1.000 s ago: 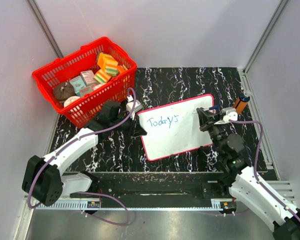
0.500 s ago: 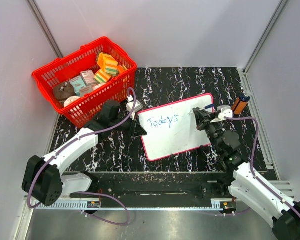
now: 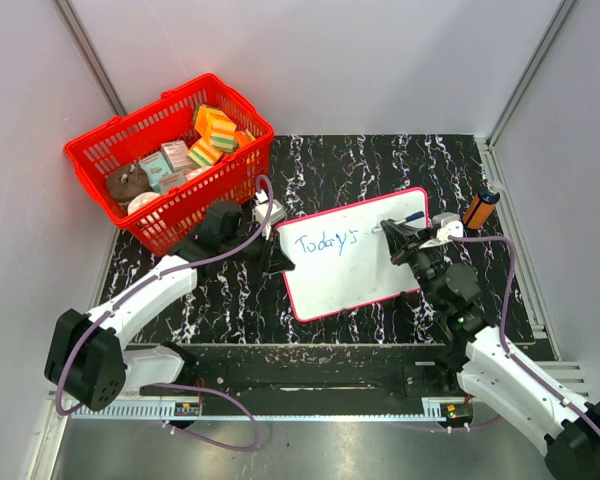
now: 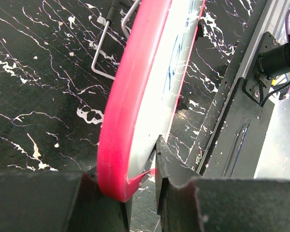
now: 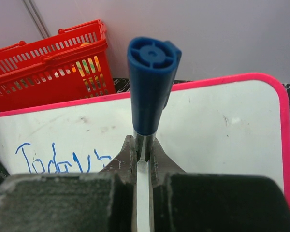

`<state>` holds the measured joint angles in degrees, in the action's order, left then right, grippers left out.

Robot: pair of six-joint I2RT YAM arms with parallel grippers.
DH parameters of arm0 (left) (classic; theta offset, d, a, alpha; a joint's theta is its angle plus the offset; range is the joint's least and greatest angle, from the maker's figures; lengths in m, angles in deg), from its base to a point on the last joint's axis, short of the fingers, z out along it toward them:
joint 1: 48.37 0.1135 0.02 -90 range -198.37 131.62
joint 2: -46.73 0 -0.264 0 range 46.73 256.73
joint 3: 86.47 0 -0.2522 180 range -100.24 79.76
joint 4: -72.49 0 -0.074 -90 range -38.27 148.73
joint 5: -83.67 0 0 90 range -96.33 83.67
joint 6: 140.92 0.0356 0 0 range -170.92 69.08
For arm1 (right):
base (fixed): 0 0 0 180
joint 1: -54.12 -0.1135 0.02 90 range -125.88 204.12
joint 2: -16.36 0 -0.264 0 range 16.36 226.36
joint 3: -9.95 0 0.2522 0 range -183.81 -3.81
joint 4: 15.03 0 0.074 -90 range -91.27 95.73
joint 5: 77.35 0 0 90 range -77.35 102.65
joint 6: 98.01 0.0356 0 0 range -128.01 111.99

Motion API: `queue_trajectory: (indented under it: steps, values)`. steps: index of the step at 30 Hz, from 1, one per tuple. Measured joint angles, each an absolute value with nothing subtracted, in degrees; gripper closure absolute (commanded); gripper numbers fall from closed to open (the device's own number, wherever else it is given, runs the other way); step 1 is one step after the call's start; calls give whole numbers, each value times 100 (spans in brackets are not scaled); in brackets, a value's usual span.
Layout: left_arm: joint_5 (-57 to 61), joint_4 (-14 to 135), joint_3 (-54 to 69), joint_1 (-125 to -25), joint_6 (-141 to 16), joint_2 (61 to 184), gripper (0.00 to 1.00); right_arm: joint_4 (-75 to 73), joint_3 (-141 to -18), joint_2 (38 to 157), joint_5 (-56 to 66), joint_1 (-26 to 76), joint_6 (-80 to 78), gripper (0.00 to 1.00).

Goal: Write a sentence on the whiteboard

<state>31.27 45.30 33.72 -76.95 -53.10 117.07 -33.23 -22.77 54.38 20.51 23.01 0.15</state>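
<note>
Black marbled tabletop (image 3: 380, 165) fills the floor of a pale-walled enclosure, with both arm bases at its near edge. Right gripper (image 5: 142, 150): the jaws are nearly closed and clamp the slim barrel of a blue marker (image 5: 152, 82), whose blue capped end stands up toward the wrist camera. In the overhead view this gripper is positioned over the right-hand part of the whiteboard (image 3: 355, 265), to the right of the writing; whether the marker tip touches the board cannot be determined. Left gripper (image 3: 277, 256): the jaws are narrowly parted and closed on the left edge of the whiteboard, with the red-pink rim seated between the two fingers in the wrist view. The whiteboard lies in the middle of the table, between the two grippers, turned slightly so that its right end sits farther from the arm bases than its left end. The sentence (image 3: 325, 241) occupies the upper left area of the board and reads "Today's" in thin blue strokes; the rest of the white face is unmarked. A bent metal wire piece (image 4: 104, 50) shows on the table just past the board's rim in the left wrist view. A red basket (image 3: 190, 205) holding sponges and small boxes stands at the far left corner, near the left gripper. An orange cylinder (image 3: 480, 208) lies near the right table edge, apart from the board.
</note>
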Motion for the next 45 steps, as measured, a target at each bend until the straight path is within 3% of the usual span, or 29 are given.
queue_trajectory:
  steps: [45]
  values:
    - [3088, 4556, 3372, -7756, -5356, 11710, 100, -3662, -2236, 5621, 2562, 2301, -48, 100]
